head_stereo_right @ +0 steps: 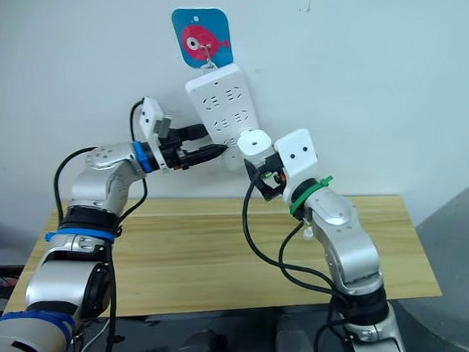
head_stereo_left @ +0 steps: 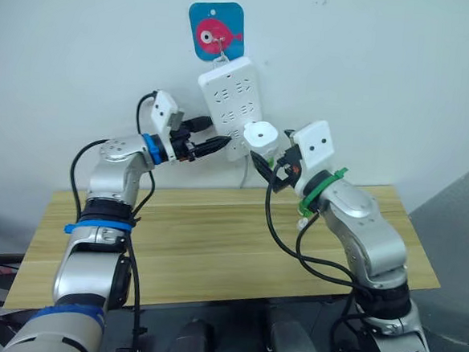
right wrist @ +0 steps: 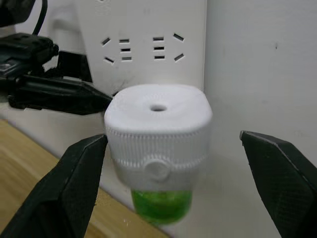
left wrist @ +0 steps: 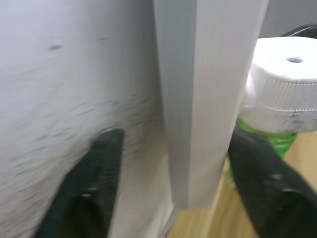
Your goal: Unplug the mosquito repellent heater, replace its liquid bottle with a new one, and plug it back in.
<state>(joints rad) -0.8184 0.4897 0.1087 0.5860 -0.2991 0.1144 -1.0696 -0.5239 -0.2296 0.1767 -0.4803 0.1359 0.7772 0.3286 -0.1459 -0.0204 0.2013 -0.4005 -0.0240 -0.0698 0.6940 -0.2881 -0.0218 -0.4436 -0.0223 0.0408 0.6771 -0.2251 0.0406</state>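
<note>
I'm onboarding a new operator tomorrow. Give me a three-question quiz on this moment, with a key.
1. True or false: the mosquito repellent heater is plugged into the power strip.
2. What colour is the liquid in the bottle under the heater?
3. The right claw is: A) shut on the heater, B) open with a finger on either side of it, C) resting on the table.

Key: 1 true; 2 green; 3 B.
</note>
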